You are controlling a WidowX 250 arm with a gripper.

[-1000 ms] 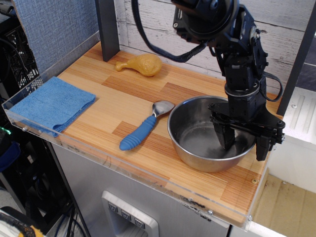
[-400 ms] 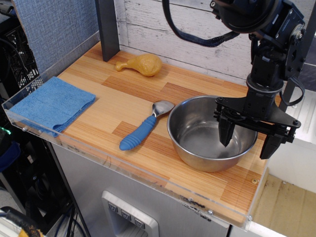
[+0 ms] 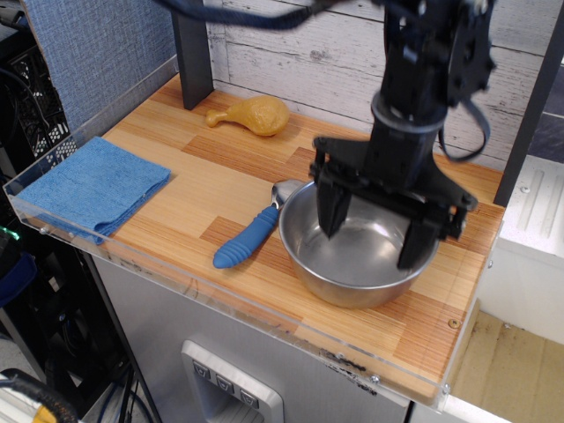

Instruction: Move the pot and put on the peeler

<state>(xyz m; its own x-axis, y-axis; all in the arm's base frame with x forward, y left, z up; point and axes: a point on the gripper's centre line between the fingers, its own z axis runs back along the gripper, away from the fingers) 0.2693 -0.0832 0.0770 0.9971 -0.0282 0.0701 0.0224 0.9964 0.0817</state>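
Looking at the pot [image 3: 352, 264], we are seeing it sitting on the wooden counter [image 3: 176, 185] toward the front right, its left rim touching or just overlapping the peeler's silver head. The peeler [image 3: 253, 228] is lying diagonally beside it, blue handle pointing toward the front edge. Our gripper [image 3: 370, 225] is hanging over the pot with its fingers spread wide; both dark fingers are reaching down inside the bowl, holding nothing. Farther back a yellow drumstick [image 3: 251, 115] is lying near the wall, and a blue cloth [image 3: 92, 187] is resting at the left.
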